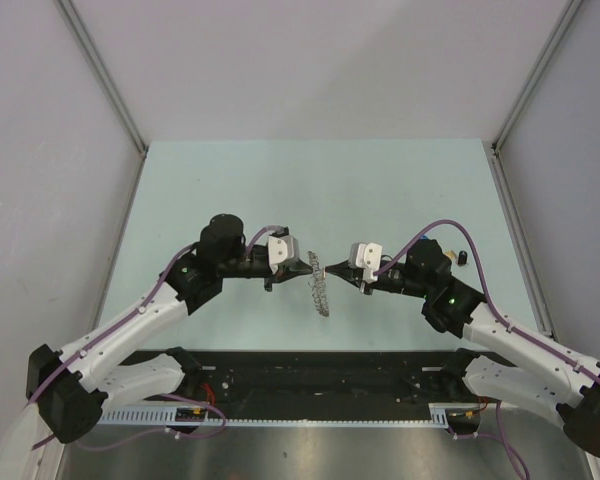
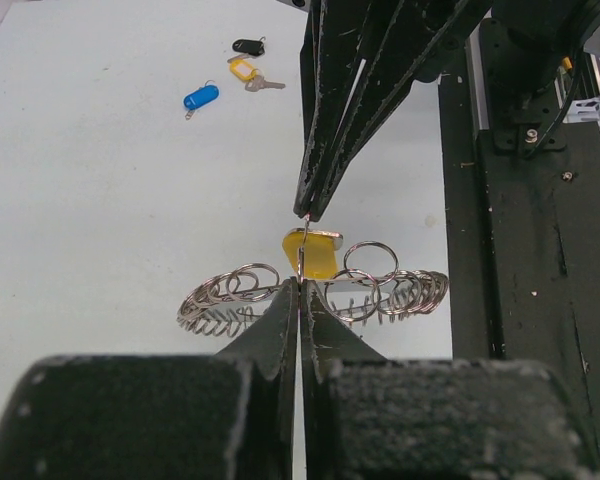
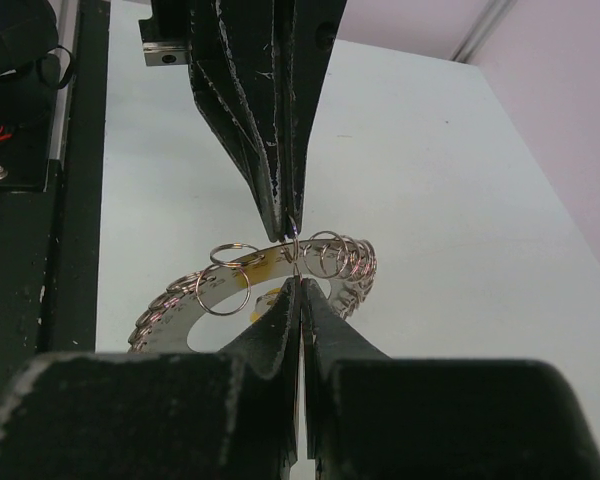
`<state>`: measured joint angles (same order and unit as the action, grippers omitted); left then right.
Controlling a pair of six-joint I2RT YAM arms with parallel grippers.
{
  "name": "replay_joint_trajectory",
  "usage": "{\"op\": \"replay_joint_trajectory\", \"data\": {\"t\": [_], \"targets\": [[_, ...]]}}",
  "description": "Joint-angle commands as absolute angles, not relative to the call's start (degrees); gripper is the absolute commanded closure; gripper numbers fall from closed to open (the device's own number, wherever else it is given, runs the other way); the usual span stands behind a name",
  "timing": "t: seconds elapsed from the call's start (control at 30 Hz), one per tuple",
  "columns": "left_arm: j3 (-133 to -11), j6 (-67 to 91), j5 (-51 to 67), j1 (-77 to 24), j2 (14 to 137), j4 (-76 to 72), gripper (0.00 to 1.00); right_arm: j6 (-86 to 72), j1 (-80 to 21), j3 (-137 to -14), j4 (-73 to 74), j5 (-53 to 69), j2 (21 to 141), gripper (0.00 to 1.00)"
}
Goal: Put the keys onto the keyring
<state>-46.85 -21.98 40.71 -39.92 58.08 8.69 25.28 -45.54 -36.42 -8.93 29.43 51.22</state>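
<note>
A: Pale green worktop (image 1: pixel 230 190), grey walls round it, both arms meeting above its middle. How do they stand?

B: The left end effector (image 2: pixel 300 288) and the right end effector (image 3: pixel 298 288) are both clenched, tip to tip, on one thin wire loop (image 2: pixel 303 245) at the rim of the keyring (image 2: pixel 225 300). The keyring is held on edge between them. A yellow key (image 2: pixel 318 255) sits just behind the loop.

A: What could go wrong?

B: So fine a wire could slip if either arm pulls or twists unevenly. Then the keyring would drop and the yellow key might come away.

A: Anything unclear?

B: Whether the loop belongs to the key or to the keyring, and whether the key is threaded yet, since the tips hide that. Whether the keyring's lower end touches the worktop is also unclear. The loose keys (image 2: pixel 244 70) lie close together.
</note>
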Motion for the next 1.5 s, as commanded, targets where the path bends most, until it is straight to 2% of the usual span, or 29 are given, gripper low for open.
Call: {"op": "replay_joint_trajectory", "data": {"t": [0.0, 1.47], "targets": [[-49.4, -22.8, 41.8, -40.5, 57.7, 7.2, 1.0, 24.8, -45.7, -36.5, -12.5, 30.7, 51.3, 1.0], [-48.6, -25.0, 38.9, -40.9, 56.2, 7.4, 1.0, 23.0, -44.7, -36.4, -12.7, 31.2, 51.8, 1.0]]}}
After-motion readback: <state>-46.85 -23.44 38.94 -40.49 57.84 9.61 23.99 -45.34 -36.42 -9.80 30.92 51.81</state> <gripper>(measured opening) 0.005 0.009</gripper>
